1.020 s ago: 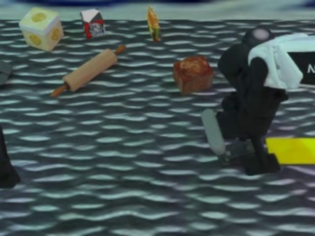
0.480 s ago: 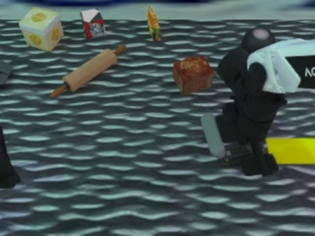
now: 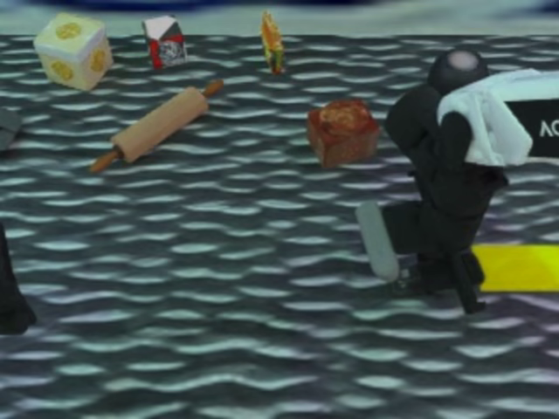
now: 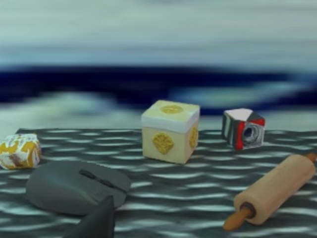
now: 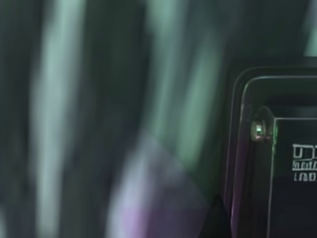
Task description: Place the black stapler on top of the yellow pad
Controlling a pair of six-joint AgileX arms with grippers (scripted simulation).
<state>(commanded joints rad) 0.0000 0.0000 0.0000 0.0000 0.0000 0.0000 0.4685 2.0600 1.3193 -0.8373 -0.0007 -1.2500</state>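
Note:
The black stapler (image 3: 378,240) lies right of the table's middle, its dark base toward the yellow pad (image 3: 520,267), which lies flat at the right edge. My right gripper (image 3: 445,281) reaches down over the stapler's dark end, its fingers closed in on it, just left of the pad. The right wrist view shows the stapler's black labelled body (image 5: 282,163) very close, with one fingertip (image 5: 215,220) against its edge. The left gripper (image 3: 10,305) is parked at the left edge, open.
A brown cake block (image 3: 342,131) stands behind the stapler. At the back left are a rolling pin (image 3: 162,122), a cream cube (image 3: 73,51) and a small red-and-white box (image 3: 164,42). A grey mouse (image 4: 74,186) lies near the left gripper.
The right arm came down a little and then held still. Its fingers drew in around the stapler's dark end. The stapler and pad have not moved.

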